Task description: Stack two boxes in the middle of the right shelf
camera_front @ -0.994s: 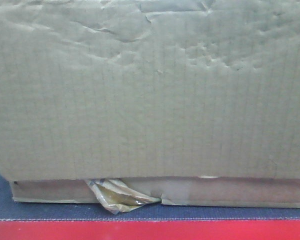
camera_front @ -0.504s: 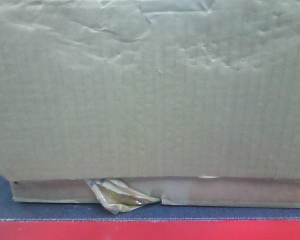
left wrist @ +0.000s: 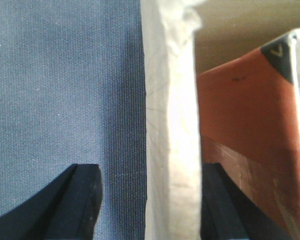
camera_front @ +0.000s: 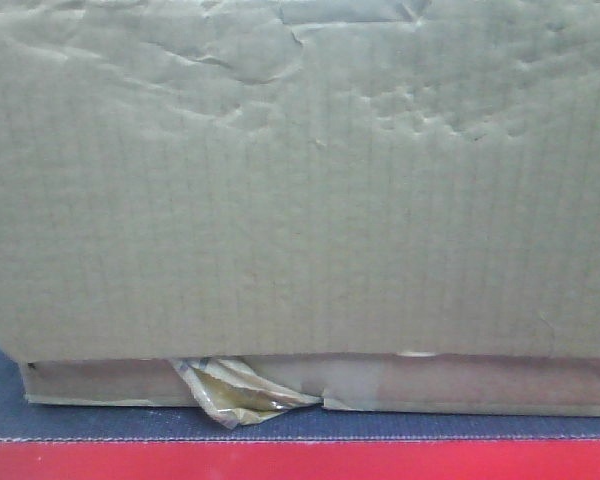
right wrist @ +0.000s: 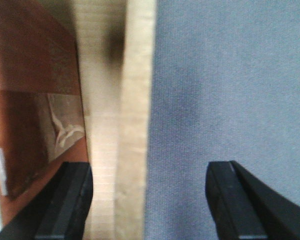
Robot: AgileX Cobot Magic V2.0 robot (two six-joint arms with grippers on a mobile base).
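The right gripper [right wrist: 149, 172] is spread wide, its black fingers [right wrist: 65, 200] on either side of the pale cardboard box wall [right wrist: 137, 100], beside the blue-grey worktop [right wrist: 230, 90].

The tall box [camera_front: 300, 180] is running off my front view's top and sides — and hiding most of the flatter box [camera_front: 460, 385] near the front edge of the tabletop [camera_front: 80, 425].

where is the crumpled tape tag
Front view, low and left of centre: the tape tag sticks out from the flatter box, just below the tall box.
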